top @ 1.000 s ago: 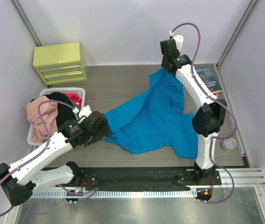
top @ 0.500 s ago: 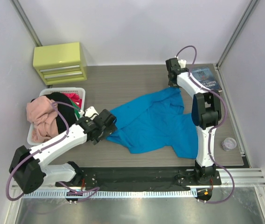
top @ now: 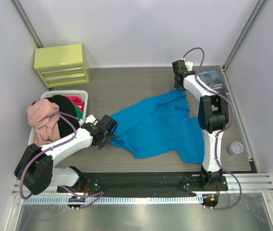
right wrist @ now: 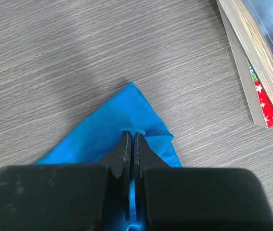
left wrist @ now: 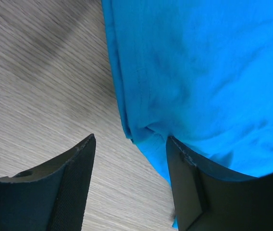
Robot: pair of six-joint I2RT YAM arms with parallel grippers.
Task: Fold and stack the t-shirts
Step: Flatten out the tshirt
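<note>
Shirt is lying on the table — right gripper is pinching its tip, now lowered by the far right corner; left gripper, half open, is closing round its left edge — soon pulling flat.

Overhead, two close wrist views; shared t-shirt

- A spread t-shirt lies across the middle of the bench.
- A basket sits at the left edge, with heaped t-shirts in it.
- A drawer unit stands behind the basket, at the far left.
- The books lie at the far right.
- The right pincer is on the shirt's far corner, just left of the books.
- The left pincer is at the shirt's left edge.
</note>
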